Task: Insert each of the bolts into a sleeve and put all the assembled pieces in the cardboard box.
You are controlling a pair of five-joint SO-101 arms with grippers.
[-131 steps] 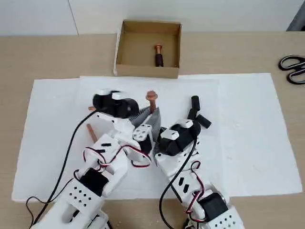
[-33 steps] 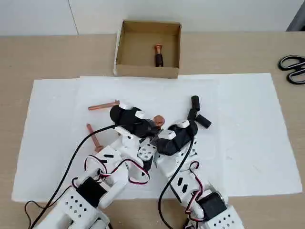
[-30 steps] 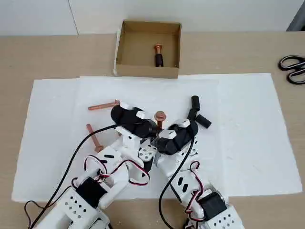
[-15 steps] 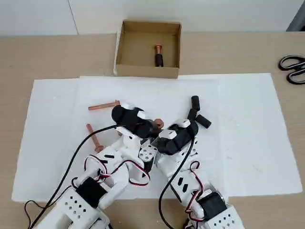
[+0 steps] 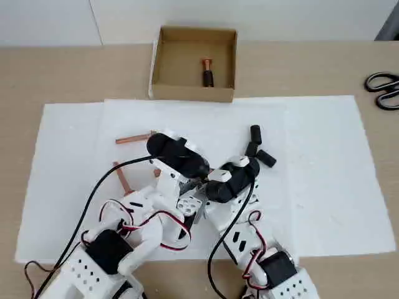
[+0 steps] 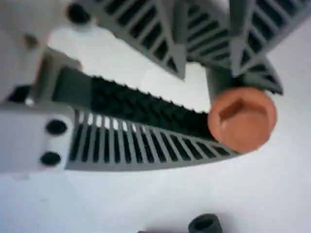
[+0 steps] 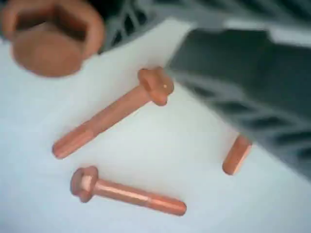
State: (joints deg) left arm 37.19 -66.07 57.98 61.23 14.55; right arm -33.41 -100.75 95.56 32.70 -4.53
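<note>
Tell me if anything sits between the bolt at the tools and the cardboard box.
Nothing visible does. From the bolt to the cardboard box there is bare white paper; a loose bolt lies off to one side, the loose sleeves to the other. Only the box's near wall needs clearing.

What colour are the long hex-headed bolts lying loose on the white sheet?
Copper-orange bolts; the right wrist view shows them best.

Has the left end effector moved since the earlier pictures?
Yes. In the high view the left end effector, now empty, has gone farther from the cardboard box.
</note>
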